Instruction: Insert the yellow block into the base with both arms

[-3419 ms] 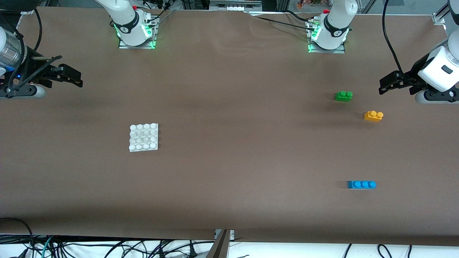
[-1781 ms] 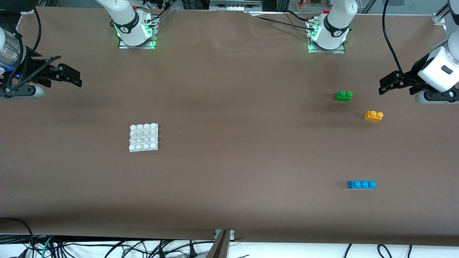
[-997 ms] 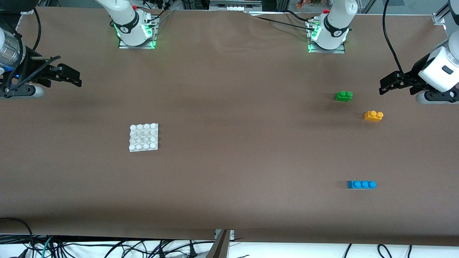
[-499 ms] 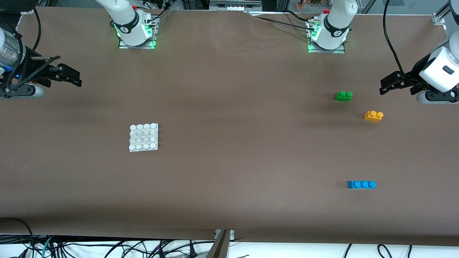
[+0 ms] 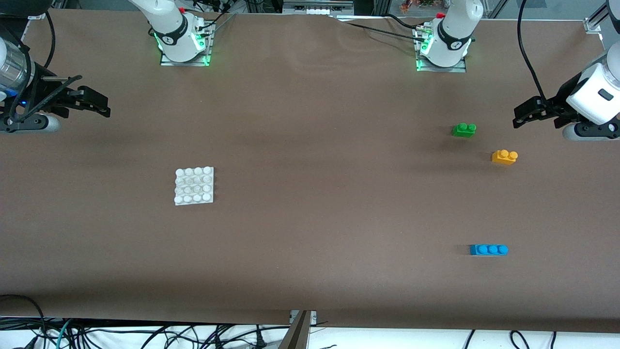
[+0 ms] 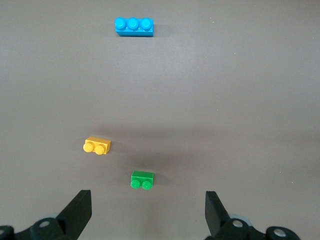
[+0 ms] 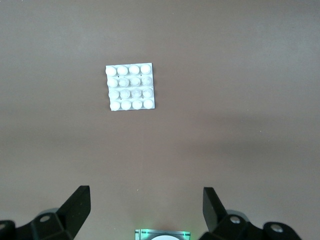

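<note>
The yellow block (image 5: 504,157) lies on the table toward the left arm's end, studs up; it also shows in the left wrist view (image 6: 97,145). The white base (image 5: 194,186) lies flat toward the right arm's end and shows in the right wrist view (image 7: 130,87). My left gripper (image 5: 520,116) hangs open and empty in the air at the left arm's end of the table, its fingers wide apart in the left wrist view (image 6: 147,212). My right gripper (image 5: 99,104) hangs open and empty in the air at the right arm's end (image 7: 146,210).
A green two-stud brick (image 5: 464,129) lies beside the yellow block, farther from the front camera. A blue three-stud brick (image 5: 488,249) lies nearer the front camera. The arm bases (image 5: 183,41) (image 5: 443,46) stand at the table's back edge.
Both arms have shifted very slightly. The blocks and the base have not moved.
</note>
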